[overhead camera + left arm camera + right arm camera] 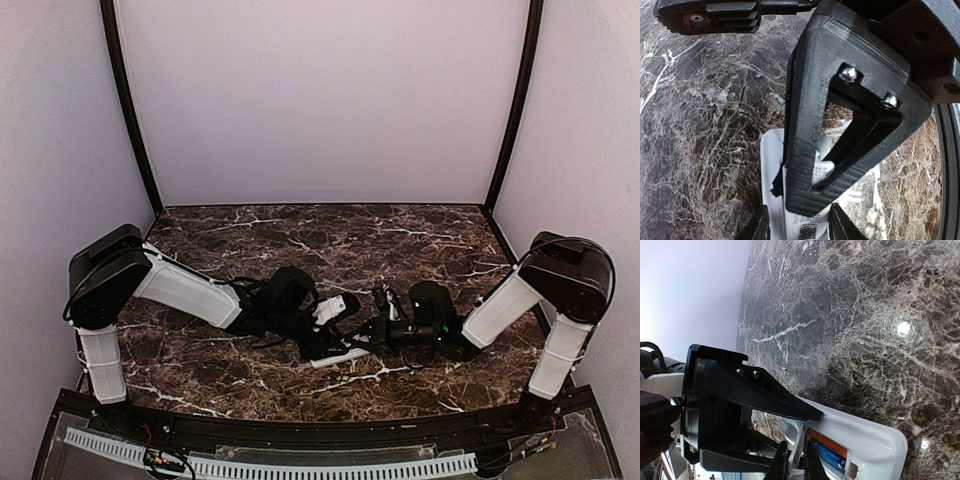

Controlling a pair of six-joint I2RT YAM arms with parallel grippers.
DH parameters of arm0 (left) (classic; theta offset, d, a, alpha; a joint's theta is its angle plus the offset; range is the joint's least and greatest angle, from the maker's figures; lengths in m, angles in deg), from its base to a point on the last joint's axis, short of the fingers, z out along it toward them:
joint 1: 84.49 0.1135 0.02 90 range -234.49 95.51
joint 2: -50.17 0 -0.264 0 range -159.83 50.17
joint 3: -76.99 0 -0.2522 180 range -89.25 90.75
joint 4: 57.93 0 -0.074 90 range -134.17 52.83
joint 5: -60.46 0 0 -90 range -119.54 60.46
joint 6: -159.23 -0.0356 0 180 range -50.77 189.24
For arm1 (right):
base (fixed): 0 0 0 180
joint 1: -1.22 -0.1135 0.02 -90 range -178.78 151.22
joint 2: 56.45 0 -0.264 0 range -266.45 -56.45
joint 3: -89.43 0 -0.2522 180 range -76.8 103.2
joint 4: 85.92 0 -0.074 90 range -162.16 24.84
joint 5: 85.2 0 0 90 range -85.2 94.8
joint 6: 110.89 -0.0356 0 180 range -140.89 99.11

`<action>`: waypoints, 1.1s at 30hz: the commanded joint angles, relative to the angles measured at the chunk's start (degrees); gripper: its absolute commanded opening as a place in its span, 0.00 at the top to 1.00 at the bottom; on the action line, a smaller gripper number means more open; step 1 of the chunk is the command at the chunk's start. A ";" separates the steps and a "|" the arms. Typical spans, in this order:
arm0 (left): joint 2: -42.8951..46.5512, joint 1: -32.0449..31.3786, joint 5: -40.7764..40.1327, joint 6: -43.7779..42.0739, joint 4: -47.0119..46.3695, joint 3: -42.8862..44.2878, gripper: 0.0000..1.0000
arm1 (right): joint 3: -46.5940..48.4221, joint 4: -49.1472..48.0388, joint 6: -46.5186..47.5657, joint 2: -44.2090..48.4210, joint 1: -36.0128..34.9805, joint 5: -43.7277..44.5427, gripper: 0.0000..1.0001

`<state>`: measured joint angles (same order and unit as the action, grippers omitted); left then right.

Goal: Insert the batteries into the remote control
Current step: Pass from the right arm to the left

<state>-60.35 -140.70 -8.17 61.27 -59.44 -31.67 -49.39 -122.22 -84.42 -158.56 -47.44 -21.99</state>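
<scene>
Left jaws overhang remote control (875, 437) on marble table (840, 315).

Remote control (338, 353) on marble table (300, 235)

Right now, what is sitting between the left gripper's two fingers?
The white remote lies lengthwise between the fingers of the left gripper; the left wrist view shows it.

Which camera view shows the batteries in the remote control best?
The right wrist view: the orange-red battery and the blue battery lie side by side in the open compartment of the remote control. The top external view shows only the small white remote; the left wrist view shows its white body, no batteries.
</scene>
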 commanded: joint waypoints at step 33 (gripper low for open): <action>1.70 -0.48 3.32 -1.70 3.48 -2.92 0.94 | 2.31 15.80 5.82 10.06 0.20 1.62 0.75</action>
<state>-60.43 -140.70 -5.88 61.01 -61.36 -32.63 -48.73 -112.32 -81.75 -152.13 -47.75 -21.07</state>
